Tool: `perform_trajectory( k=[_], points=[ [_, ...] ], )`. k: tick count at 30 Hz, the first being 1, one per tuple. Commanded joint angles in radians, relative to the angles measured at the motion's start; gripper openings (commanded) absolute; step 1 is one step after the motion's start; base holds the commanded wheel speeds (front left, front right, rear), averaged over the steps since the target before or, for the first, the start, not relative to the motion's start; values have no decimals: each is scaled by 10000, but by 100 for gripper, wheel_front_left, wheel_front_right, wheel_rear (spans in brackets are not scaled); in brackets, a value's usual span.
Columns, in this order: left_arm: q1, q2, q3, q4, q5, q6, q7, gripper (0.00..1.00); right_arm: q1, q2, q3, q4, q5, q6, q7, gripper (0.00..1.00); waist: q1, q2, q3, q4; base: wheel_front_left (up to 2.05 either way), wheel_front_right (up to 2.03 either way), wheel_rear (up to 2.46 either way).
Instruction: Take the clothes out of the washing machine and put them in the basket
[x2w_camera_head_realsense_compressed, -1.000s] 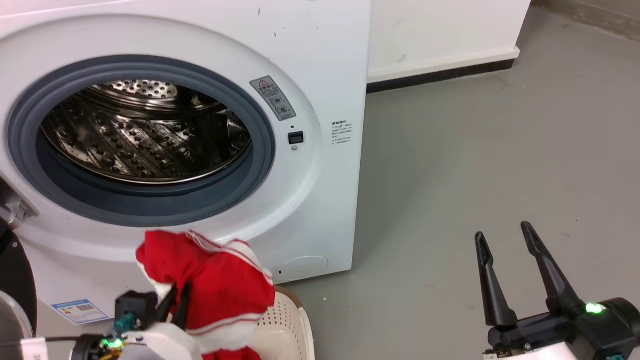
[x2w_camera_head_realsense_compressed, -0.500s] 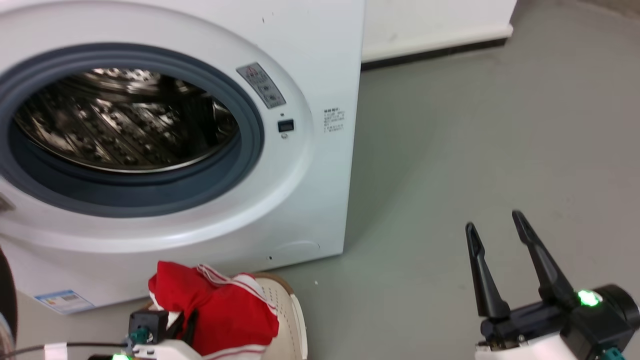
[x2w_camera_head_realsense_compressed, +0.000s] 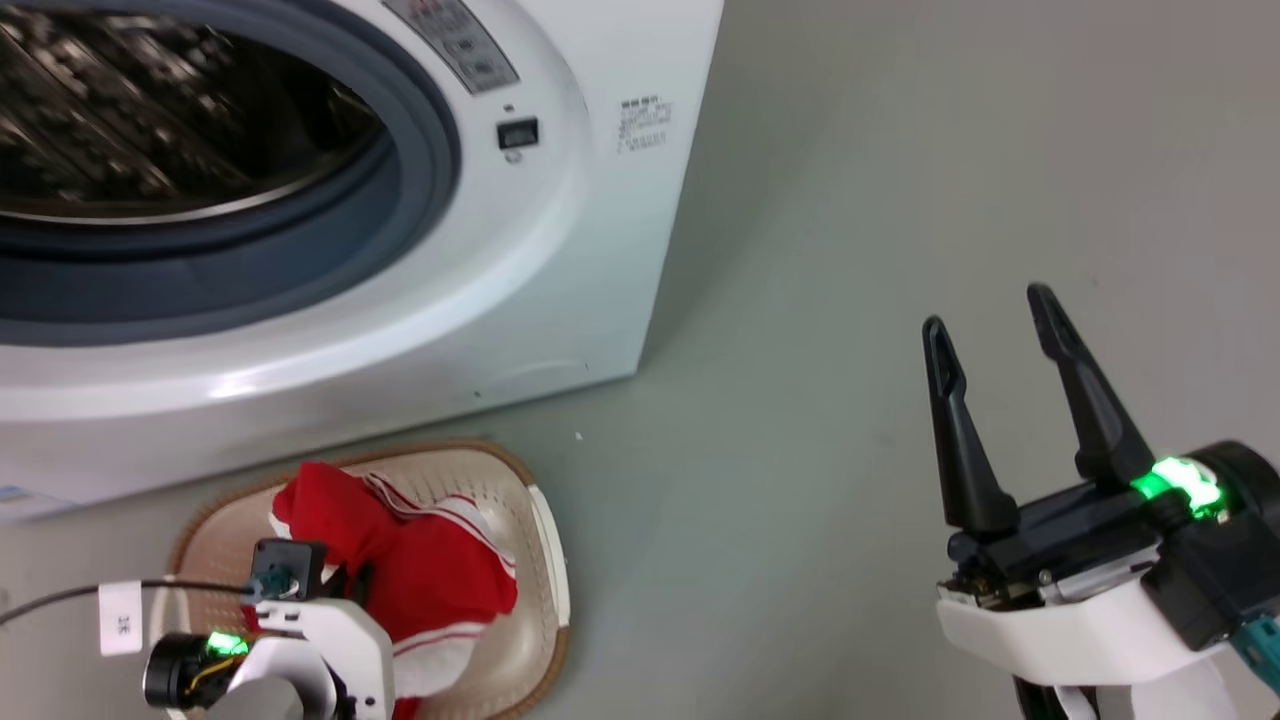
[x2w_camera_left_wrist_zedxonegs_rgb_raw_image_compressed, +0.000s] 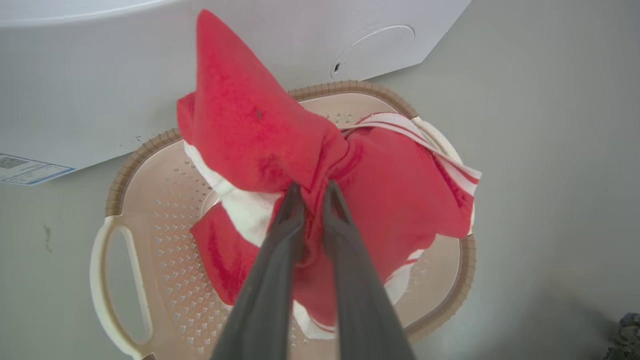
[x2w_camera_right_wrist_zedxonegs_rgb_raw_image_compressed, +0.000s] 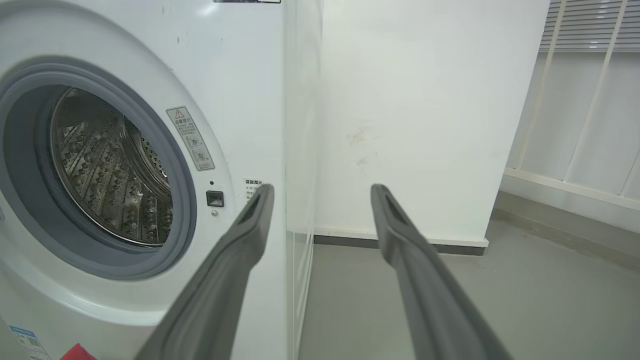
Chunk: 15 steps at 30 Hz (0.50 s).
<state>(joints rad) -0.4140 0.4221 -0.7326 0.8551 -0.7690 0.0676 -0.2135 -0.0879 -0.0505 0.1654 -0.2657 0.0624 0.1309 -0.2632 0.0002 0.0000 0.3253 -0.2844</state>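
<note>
Laundry basket (x2w_camera_left_wrist_zedxonegs_rgb_raw_image_compressed: 131, 165), cream perforated plastic with a brown woven-look rim, sits on the smooth grey floor (x2w_camera_head_realsense_compressed: 900, 150) just in front of the washing machine (x2w_camera_head_realsense_compressed: 560, 260). We hold a red garment (x2w_camera_left_wrist_zedxonegs_rgb_raw_image_compressed: 250, 130) with white stripes over it. Our left gripper (x2w_camera_left_wrist_zedxonegs_rgb_raw_image_compressed: 312, 187) has its two dark fingers pinched on a bunched fold. Our right gripper (x2w_camera_head_realsense_compressed: 985, 310) hangs well right of the machine, fingers spread apart with nothing between them. A white wall (x2w_camera_right_wrist_zedxonegs_rgb_raw_image_compressed: 415, 100) stands beside the machine. Its grey-rimmed porthole (x2w_camera_head_realsense_compressed: 420, 170) shows the perforated steel drum (x2w_camera_right_wrist_zedxonegs_rgb_raw_image_compressed: 105, 165).
</note>
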Motion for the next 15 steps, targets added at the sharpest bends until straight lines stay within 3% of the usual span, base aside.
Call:
perform_trajectory(
  k=[1, 15],
  points=[
    [-342, -82, -34, 280, 93, -113, 23, 0, -265, 7, 38, -83, 64, -3, -23, 100, -2, 0, 708, -217, 0, 0, 0],
    [-2692, -590, -793, 2829, 770, -1045, 518, 0, -1556, 5, 10, -441, 401, -3, -23, 100, -2, 0, 2909, -425, 0, 0, 0]
  ],
)
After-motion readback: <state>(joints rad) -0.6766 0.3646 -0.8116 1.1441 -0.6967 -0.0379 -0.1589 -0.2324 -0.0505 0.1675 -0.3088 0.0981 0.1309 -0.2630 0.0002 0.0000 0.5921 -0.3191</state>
